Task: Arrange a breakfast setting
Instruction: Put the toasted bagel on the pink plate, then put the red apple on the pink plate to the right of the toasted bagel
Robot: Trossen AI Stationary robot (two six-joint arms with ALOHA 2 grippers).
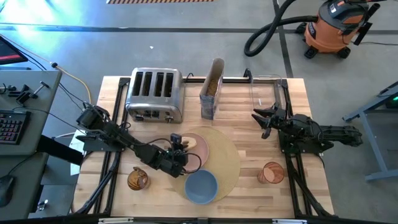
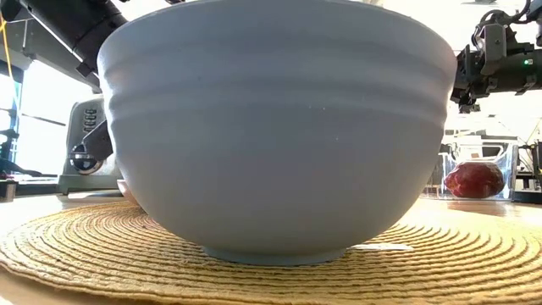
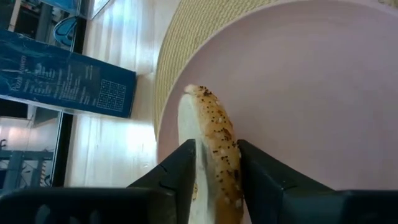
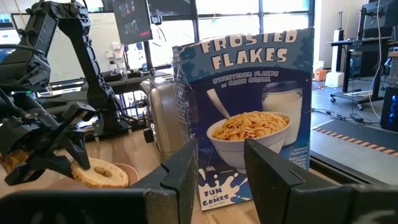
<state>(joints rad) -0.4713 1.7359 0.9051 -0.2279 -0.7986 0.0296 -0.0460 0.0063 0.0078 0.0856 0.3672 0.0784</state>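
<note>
Left end effector (image 3: 217,163) sits low over the pink plate (image 3: 311,93), its two fingers standing on either side of the bagel half (image 3: 214,149), which rests on edge on the plate near the rim. You can't tell from these views whether the fingers grip the bagel or have let go; they stand close against it on both sides. Judging by that, you are at the release. Open the fingers fully before you lift, then rise straight up so neither finger drags the bagel off its edge or nudges it over the rim onto the placemat (image 1: 225,155). If it tips flat, that is fine, as long as it lands on the plate.

Mind the blue bowl (image 1: 201,185), which sits on the placemat just beside your left arm's wrist; withdraw away from it, not across it.

Your right end effector (image 4: 221,174) waits raised at the worktop's (image 1: 249,124) right side, fingers apart and holding nothing, facing the cereal container (image 1: 212,87). An amber glass cup sits on the worktop left of the bowl.
</note>
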